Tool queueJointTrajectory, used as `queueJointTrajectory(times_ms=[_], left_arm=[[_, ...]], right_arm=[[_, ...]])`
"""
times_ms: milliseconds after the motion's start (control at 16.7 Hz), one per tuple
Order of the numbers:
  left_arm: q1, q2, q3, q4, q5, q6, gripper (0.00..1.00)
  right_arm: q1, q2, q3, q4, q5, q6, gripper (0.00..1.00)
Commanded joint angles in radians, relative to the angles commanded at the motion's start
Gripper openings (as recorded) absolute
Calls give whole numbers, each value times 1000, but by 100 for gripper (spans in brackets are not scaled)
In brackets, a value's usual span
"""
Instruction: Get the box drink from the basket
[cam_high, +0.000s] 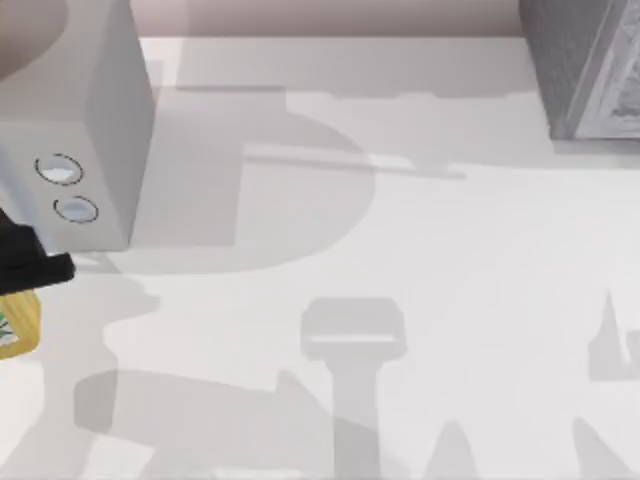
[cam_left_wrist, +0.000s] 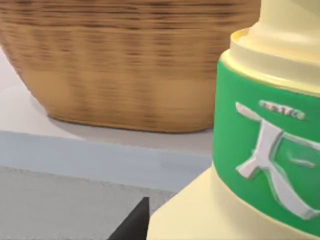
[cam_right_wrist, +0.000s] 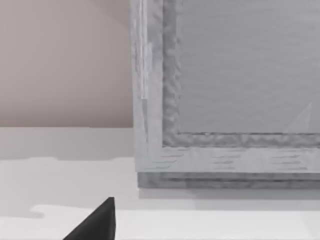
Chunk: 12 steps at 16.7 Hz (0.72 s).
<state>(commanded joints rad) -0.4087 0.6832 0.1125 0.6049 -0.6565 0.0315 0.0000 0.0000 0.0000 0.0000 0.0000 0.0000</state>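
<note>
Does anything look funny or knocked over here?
Nothing looks spilled or broken. The yellow box drink is held in the left pincer, outside the woven basket.

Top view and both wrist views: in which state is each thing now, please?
box drink: outside the basket, in the left hand.
basket: upright behind the drink; inside hidden.
left hand: holding the box drink.
right hand: parked, facing the grey framed panel.
grey appliance: standing at the back left.
</note>
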Motion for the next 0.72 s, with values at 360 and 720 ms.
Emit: queueJointTrajectory(times_ms=[360,720], left_arm=[[-62,106,14,90,-101,3,0],[-52,140,5,122,-93,4,0]], right_arm=[[0,0,0,0,0,0,100],[0,0,0,0,0,0,100]])
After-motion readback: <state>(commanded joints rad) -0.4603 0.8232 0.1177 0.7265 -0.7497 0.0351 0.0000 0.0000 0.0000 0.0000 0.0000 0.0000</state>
